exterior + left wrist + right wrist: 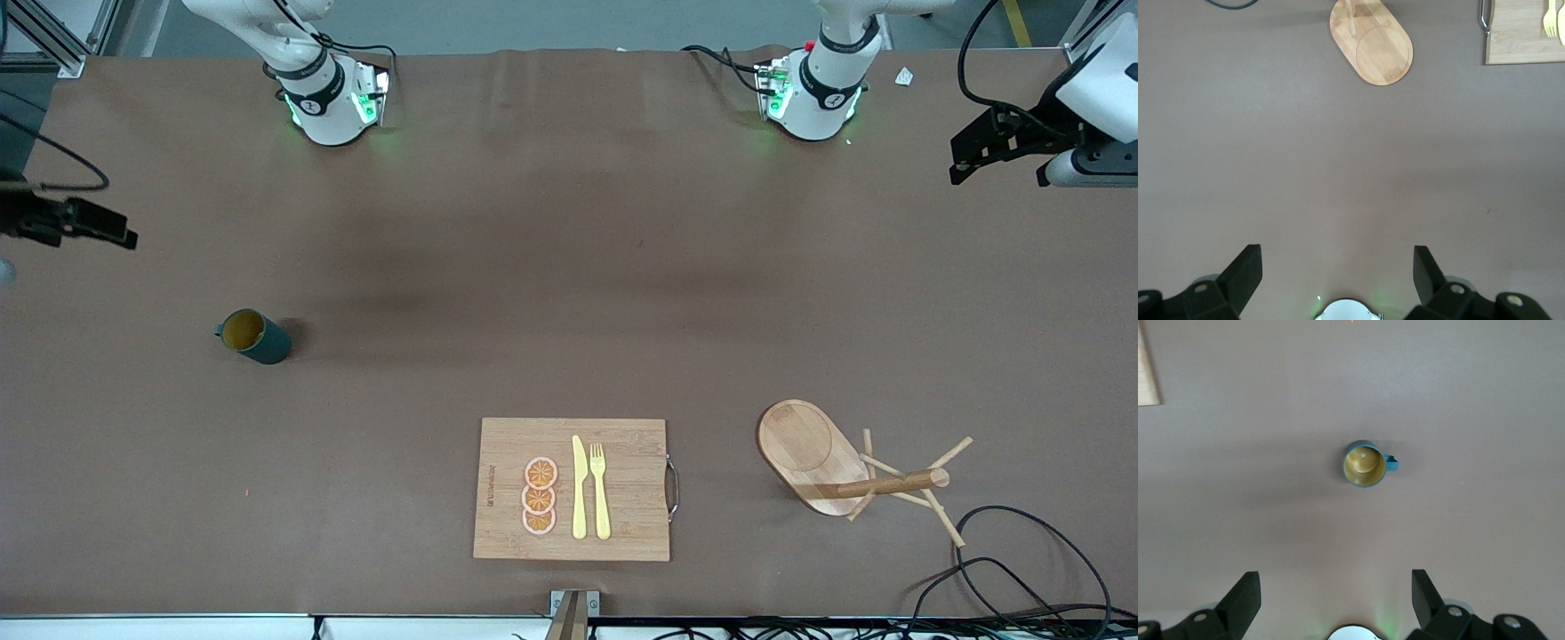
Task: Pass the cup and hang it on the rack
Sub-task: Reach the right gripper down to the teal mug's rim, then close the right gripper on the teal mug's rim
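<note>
Brown matting covers the whole table (569, 267), and every place below is given relative to the bamboo cutting board (572, 489), which lies close to the table's edge nearest the front camera. On the board three orange slices (539, 497) are stacked in a column, with a yellow knife (579, 487) and a yellow fork (600, 491) just beside them. The rack (849, 471) is set beside the board, toward the left arm's end of the table; its oval base rests on the matting, and the post and thin pegs are seen leaning away from the board. The cup (254, 336) stands upright, well apart from the board, farther from the front camera and toward the right arm's end, with its yellowish-brown interior visible and its handle turned away from the board.

Both arms are held up, the right one moving. The left gripper (1338, 277) is spread wide over bare matting, with nothing held or touched. The right gripper (1336, 597) is likewise spread wide, with nothing held, high above the cup.
</note>
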`<state>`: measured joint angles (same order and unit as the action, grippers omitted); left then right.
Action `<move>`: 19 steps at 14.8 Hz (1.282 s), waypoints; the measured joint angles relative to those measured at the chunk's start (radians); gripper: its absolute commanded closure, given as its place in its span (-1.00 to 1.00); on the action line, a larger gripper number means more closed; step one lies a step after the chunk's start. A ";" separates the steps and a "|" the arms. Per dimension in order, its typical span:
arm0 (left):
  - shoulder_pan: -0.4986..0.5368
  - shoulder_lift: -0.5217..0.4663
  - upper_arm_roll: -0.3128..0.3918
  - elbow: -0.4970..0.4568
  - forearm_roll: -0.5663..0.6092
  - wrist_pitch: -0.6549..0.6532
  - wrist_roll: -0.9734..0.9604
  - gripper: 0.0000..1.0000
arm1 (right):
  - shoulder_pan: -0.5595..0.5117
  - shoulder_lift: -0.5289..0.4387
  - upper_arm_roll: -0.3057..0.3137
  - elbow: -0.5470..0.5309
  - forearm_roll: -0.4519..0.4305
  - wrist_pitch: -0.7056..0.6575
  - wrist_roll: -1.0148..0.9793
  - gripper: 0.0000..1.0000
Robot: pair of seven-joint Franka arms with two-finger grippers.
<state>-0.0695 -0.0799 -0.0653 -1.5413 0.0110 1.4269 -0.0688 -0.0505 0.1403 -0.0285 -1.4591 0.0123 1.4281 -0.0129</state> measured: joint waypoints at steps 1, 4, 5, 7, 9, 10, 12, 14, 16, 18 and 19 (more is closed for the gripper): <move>0.000 0.002 0.000 -0.001 0.000 0.004 0.000 -1.00 | -0.009 0.031 -0.001 -0.001 0.000 0.022 -0.018 -1.00; 0.000 0.006 0.000 -0.002 0.000 0.026 0.000 -1.00 | -0.044 0.104 -0.004 -0.025 0.001 0.106 -0.199 -1.00; 0.001 0.008 0.001 -0.003 0.000 0.031 0.000 -1.00 | -0.064 0.123 -0.005 -0.055 0.002 0.160 -0.271 -1.00; 0.001 0.012 0.001 -0.004 0.000 0.040 0.000 -1.00 | -0.104 0.147 -0.006 -0.149 0.005 0.290 -0.426 -1.00; 0.001 0.018 0.001 -0.005 0.000 0.044 0.000 -1.00 | -0.127 0.157 -0.006 -0.261 0.008 0.419 -0.544 -1.00; 0.001 0.021 0.001 -0.005 0.000 0.044 0.000 -1.00 | -0.128 0.159 -0.006 -0.314 0.008 0.480 -0.575 -1.00; 0.002 0.023 0.002 -0.005 0.000 0.046 0.000 -1.00 | -0.128 0.160 0.000 -0.409 0.008 0.600 -0.618 -1.00; 0.003 0.023 0.002 -0.005 0.000 0.048 0.000 -1.00 | -0.125 0.166 0.006 -0.477 0.008 0.696 -0.656 -1.00; 0.003 0.023 0.002 -0.005 0.000 0.054 0.000 -1.00 | -0.124 0.181 0.007 -0.521 0.008 0.769 -0.684 -1.00; 0.003 0.023 0.002 -0.005 0.000 0.059 -0.002 -1.00 | -0.124 0.196 0.007 -0.560 0.008 0.828 -0.695 -1.00; 0.003 0.023 0.002 -0.005 0.000 0.062 -0.003 -1.00 | -0.123 0.200 0.008 -0.577 0.008 0.852 -0.699 -0.99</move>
<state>-0.0667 -0.0565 -0.0629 -1.5462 0.0110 1.4888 -0.0721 -0.1737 0.3399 -0.0204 -2.0362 0.0201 2.2796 -0.7120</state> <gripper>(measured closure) 0.000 0.000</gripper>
